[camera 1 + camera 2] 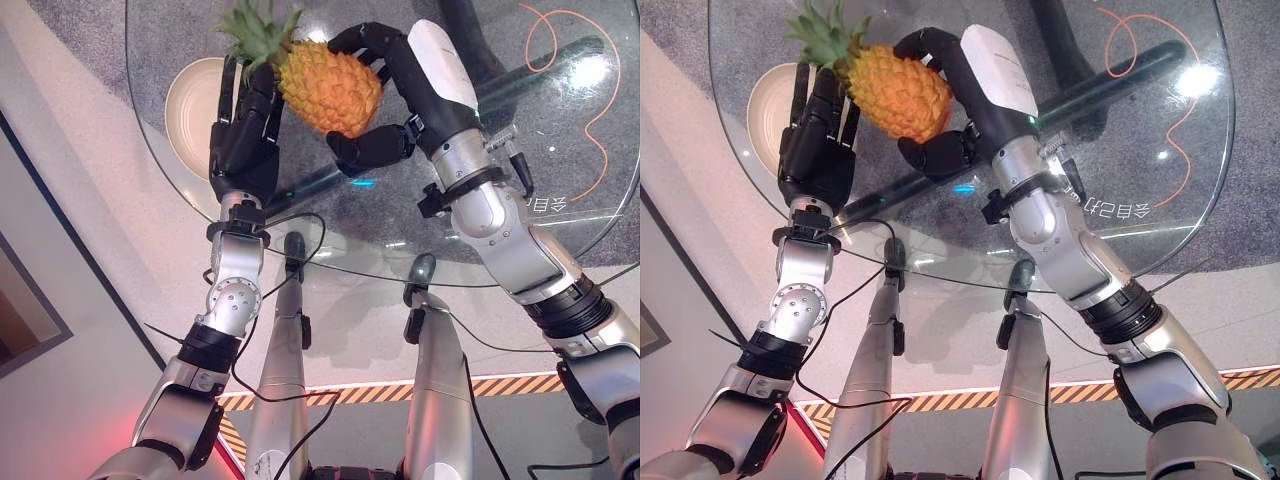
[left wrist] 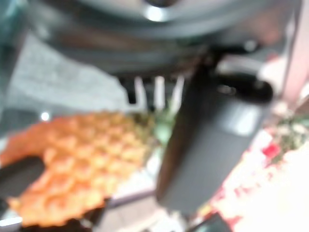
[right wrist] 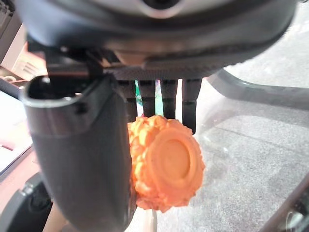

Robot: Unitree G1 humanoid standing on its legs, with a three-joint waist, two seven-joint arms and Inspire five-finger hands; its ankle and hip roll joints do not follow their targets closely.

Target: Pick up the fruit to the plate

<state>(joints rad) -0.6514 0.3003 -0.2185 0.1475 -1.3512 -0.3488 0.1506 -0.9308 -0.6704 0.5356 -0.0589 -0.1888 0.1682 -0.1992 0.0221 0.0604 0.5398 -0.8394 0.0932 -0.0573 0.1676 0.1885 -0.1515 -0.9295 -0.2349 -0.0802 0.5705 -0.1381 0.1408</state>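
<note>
The pineapple (image 1: 330,88) is up off the round glass table (image 1: 560,215), caught between the two hands; its orange body points toward the robot's right and its green leafy crown (image 1: 258,32) toward the left, tilted over the far edge of the plate. The right hand (image 1: 400,95) has it in a proper grasp; the fingers curl over the far side of the fruit and the thumb (image 1: 368,148) hooks under the near side, so the body sits clamped between them; in the right wrist view the flat round base of the pineapple (image 3: 166,166) faces the camera, with the fingers (image 3: 155,99) lying along its top and the thumb pressed to its side. The left hand (image 1: 245,135) stands beside the crown end with its fingers straight and reaching upward along the fruit, touching it near where the leaves begin; it is not curled round anything, more a flat support than a grip. The cream plate (image 1: 190,105) lies on the glass at the robot's left, partly behind the left hand and just beside the crown. An orange line (image 1: 590,110) loops on the far right part of the glass, well apart from the fruit.
</note>
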